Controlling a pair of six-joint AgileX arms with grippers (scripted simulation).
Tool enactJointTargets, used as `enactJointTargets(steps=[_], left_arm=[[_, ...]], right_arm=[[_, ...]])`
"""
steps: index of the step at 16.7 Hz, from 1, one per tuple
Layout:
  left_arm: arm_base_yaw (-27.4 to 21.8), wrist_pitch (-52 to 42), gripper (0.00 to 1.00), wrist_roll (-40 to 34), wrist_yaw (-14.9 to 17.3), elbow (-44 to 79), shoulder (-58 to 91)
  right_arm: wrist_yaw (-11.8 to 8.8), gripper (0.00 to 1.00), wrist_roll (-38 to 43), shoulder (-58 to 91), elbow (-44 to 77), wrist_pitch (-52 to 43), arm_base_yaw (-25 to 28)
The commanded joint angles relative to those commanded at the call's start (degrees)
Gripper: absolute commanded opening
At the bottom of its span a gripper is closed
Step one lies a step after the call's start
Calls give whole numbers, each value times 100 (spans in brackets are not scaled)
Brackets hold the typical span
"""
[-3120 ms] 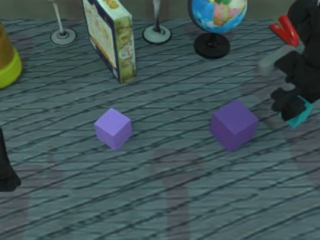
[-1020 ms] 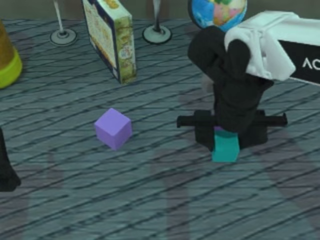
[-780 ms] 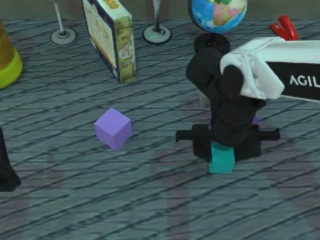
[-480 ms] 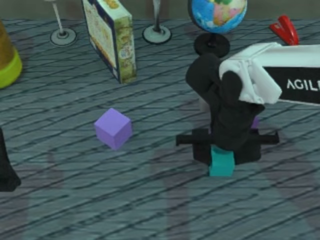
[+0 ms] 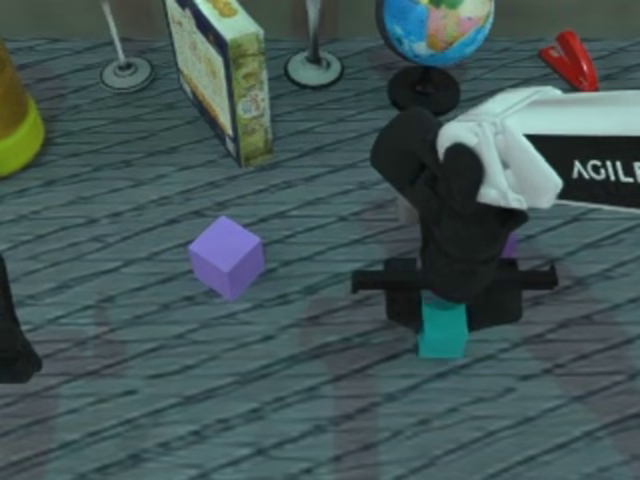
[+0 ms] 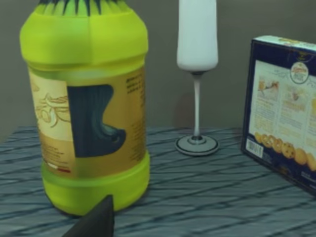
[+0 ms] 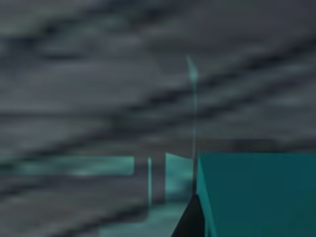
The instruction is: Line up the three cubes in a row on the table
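Right claw [image 5: 443, 322], lower right of centre, pinches the small matte teal cube [image 5: 442, 330] against the cracked grey-teal surface [image 5: 300, 400]; left claw's state: cannot tell.

Right gripper [image 5: 443, 322] low mid-table, jaws clamped; left arm [image 5: 14, 345] parked left.

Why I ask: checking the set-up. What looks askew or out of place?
Nothing spilled or damaged. The medium lavender matte cube sits turned askew; the right tool holds the small teal matte cube low.
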Motion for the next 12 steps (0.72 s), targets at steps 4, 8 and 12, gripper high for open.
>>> enactJointTargets(steps=[4, 8, 12], left_arm=[[0, 0, 100, 0, 0, 0, 0], [0, 0, 100, 0, 0, 0, 0], [0, 0, 100, 0, 0, 0, 0]], right_arm=[[0, 90, 0, 0, 0, 0, 0], [0, 100, 0, 0, 0, 0, 0], [0, 100, 0, 0, 0, 0, 0]])
